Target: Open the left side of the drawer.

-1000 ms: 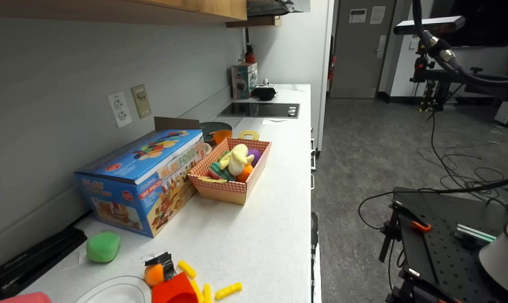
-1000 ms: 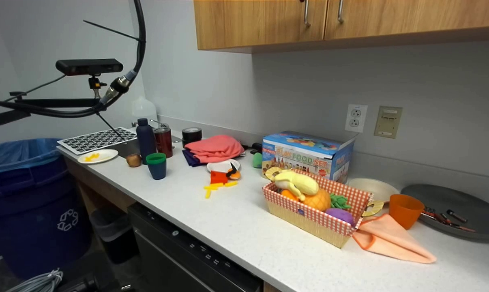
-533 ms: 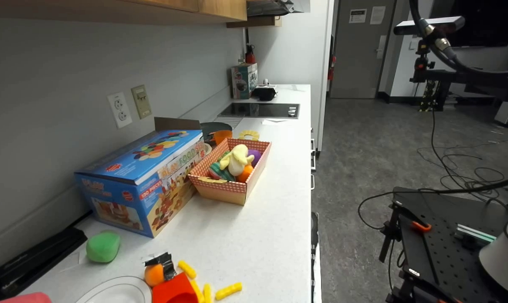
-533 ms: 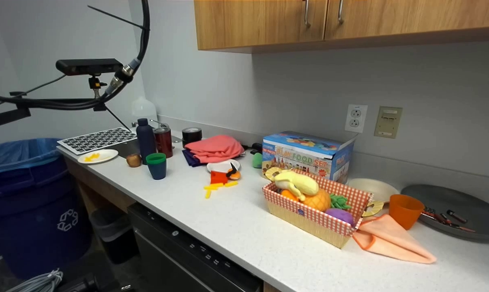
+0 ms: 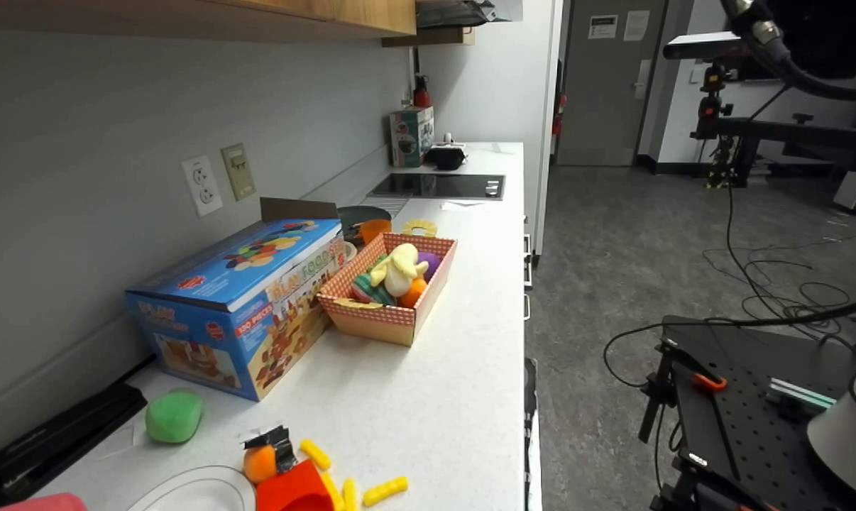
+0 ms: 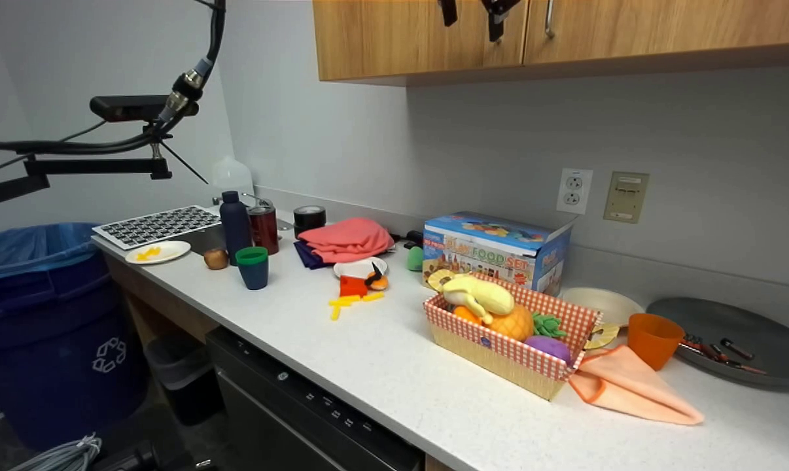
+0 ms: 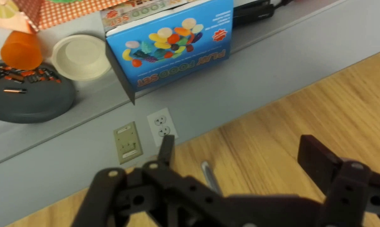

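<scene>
The wooden cupboard (image 6: 604, 36) sat around one o'clock from the middle of an exterior view, and its door (image 6: 388, 39) on the nine o'clock side was closed. The gripper (image 6: 473, 29) hung in front of that door, just past twelve, its jaws spread wide and holding nothing. In the wrist view a metal handle (image 7: 211, 176) showed in the gap between the fingers (image 7: 167, 149), between five and six o'clock from its middle; whether anything touched it I could not tell. Below the cupboard, the counter (image 6: 355, 353) carried a blue box (image 6: 479, 255) near three o'clock and, close to the box, a checked basket (image 6: 486, 356) of toy fruit (image 6: 512, 324) at four. The orange cup (image 6: 655, 340) stood further out at four, close by a pale bowl (image 6: 600, 302) and a dark dish (image 6: 728, 317), while the blue bin (image 6: 41, 366) was beside the counter, between eight and nine
</scene>
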